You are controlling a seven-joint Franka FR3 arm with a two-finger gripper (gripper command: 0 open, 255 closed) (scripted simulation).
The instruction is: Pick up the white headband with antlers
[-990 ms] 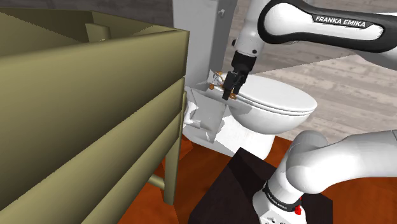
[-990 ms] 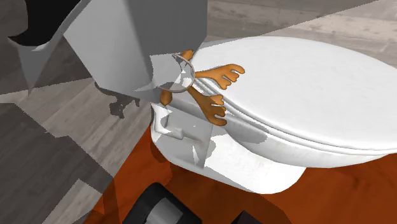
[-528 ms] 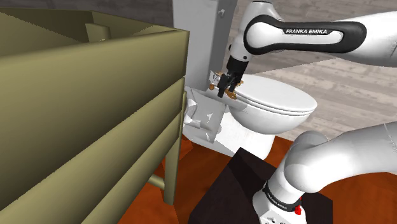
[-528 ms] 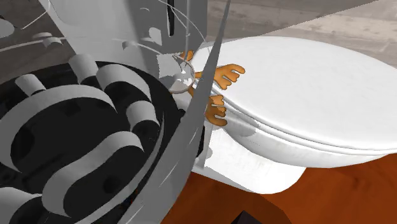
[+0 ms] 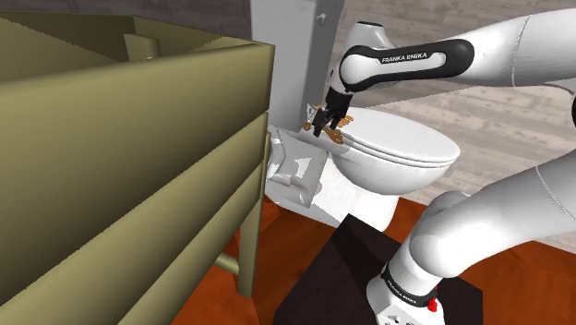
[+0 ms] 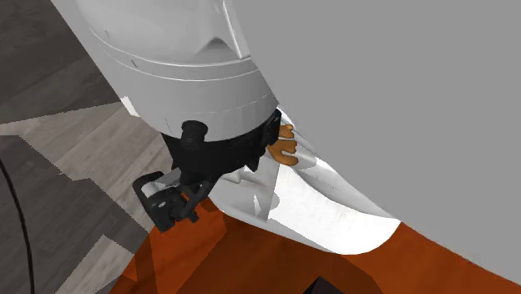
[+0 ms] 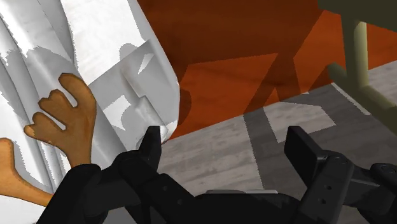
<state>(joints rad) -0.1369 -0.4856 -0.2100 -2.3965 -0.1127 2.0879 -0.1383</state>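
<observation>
End effector (image 5: 323,127) of a white Franka arm (image 5: 517,46) hovers low over the rear of a closed toilet (image 5: 365,189), its black fingers (image 7: 151,143) parted and clasping nothing. Headband (image 7: 67,121) lies on the toilet's lid (image 5: 415,140), at its rear edge, brown antlers (image 6: 284,149) spread flat (the band itself is hard to make out). From the wrist camera, the antlers sit just outside one finger, seemingly untouched, rather than between the pair. Olive-coloured furniture (image 5: 138,138) stands beside the toilet, on an orange-brown floor (image 7: 242,38).
</observation>
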